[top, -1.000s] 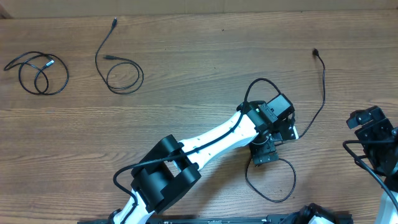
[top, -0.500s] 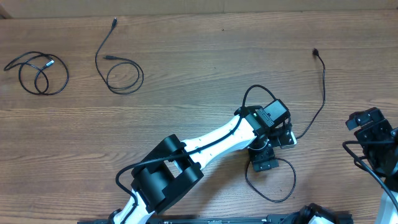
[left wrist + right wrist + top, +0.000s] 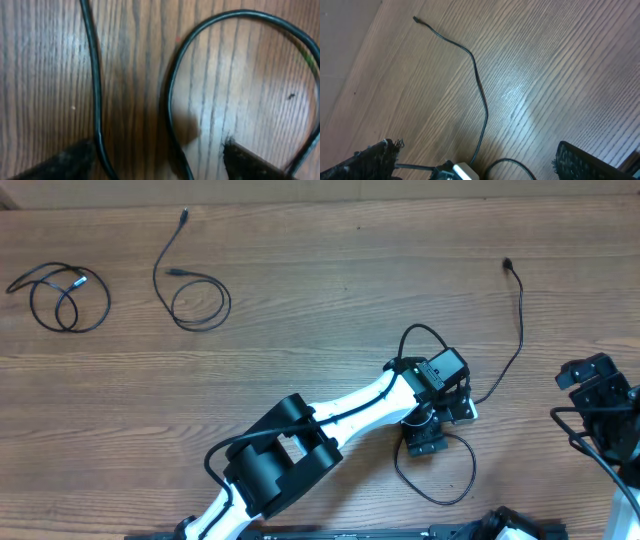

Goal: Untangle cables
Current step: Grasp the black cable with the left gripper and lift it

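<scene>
Near edge, right of centre: long cable (image 3: 96, 90) is lying in a loose loop on the table (image 3: 320, 380). Left pincer (image 3: 157, 157) is straddling that loop, jaws apart, two strands sitting between them, nothing clamped. Right pincer (image 3: 475, 149) is sitting at the right edge, wide, gripping nothing, well apart from the loop. Cable is running on toward the far right, plug end (image 3: 507, 264) lying free. Far left: coiled cable (image 3: 72, 279) and looped cable (image 3: 228, 302) are lying near each other, not touching.
</scene>
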Robot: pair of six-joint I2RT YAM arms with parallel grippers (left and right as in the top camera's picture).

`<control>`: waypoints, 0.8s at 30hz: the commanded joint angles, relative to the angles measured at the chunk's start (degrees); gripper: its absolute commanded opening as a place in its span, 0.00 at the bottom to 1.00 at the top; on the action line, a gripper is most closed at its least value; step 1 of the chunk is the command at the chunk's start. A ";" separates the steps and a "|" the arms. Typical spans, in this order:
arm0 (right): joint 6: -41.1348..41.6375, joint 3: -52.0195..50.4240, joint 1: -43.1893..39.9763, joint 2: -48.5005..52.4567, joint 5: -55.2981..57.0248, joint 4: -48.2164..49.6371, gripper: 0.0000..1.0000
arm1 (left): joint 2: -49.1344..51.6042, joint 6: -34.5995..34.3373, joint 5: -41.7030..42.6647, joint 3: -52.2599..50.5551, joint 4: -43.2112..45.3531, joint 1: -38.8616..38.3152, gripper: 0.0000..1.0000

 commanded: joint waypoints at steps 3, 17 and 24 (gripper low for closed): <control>-0.22 0.46 -0.33 -0.22 0.72 0.11 1.00 | 2.58 -0.11 -8.72 -0.96 -0.31 -0.48 0.20; -0.22 0.44 -0.33 -0.22 0.72 -0.92 1.00 | 2.23 -6.86 -42.86 -0.68 -4.46 2.25 0.04; -0.22 0.42 -0.33 -0.20 0.68 -0.90 1.00 | -3.43 -11.65 -47.91 0.39 -12.94 10.45 0.04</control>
